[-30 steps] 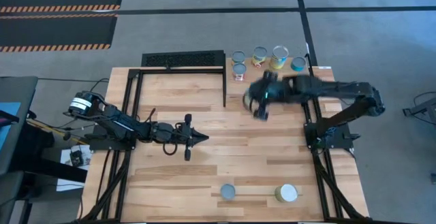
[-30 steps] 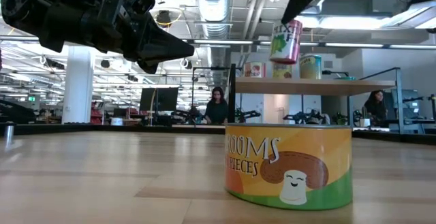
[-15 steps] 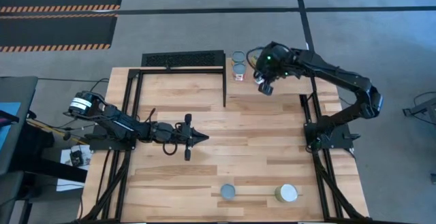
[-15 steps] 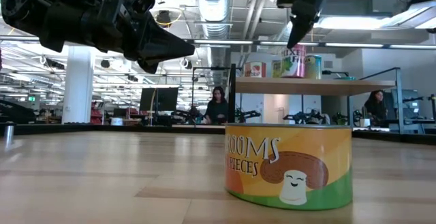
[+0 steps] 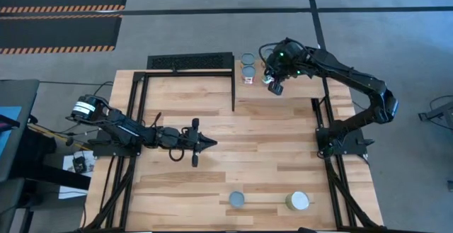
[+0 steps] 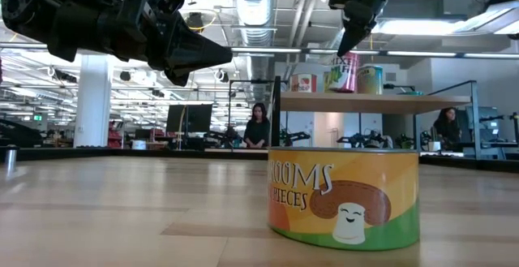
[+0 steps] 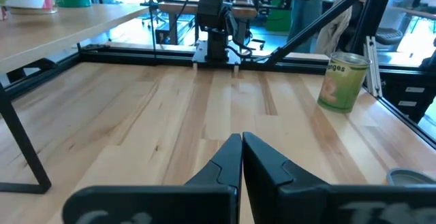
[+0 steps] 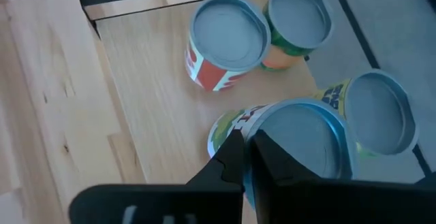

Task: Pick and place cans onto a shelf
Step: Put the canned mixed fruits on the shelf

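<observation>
Right tool at upper centre-right of the high view, over the shelf, fingers pinching the rim of a can set among other cans. Left tool pressed together, empty, mid-left above the tabletop. Two more cans at lower centre.

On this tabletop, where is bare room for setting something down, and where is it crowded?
Bare: the middle planks between the left gripper, the shelf and the two near-edge cans. Crowded: the shelf, where cans cluster under the right gripper.
</observation>
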Robot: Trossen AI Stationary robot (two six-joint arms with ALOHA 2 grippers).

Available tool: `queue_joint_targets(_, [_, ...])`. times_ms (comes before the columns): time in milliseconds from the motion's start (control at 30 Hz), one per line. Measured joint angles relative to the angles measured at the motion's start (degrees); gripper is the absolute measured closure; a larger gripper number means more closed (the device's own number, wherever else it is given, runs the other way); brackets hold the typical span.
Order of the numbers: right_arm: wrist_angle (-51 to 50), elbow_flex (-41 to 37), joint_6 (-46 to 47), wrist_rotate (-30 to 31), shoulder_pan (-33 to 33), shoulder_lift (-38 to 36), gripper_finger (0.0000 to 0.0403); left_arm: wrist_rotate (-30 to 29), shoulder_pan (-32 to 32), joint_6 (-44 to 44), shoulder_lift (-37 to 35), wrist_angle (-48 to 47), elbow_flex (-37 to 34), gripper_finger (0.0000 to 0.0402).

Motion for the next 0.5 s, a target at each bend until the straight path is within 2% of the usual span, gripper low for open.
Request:
queue_joint_targets(267, [-0.43,0.0,0.0,-0.1,0.04,0.18,0.0384,0.0,0.0,0.0,0.0,0.0,0.0,0.04])
queue_joint_targets(500, [-0.64,-0.04,-0.38,0.12,2.22,3.4,0.0382,-0.02,-0.02,-0.22,0.0,-0.02,0.0,0.04])
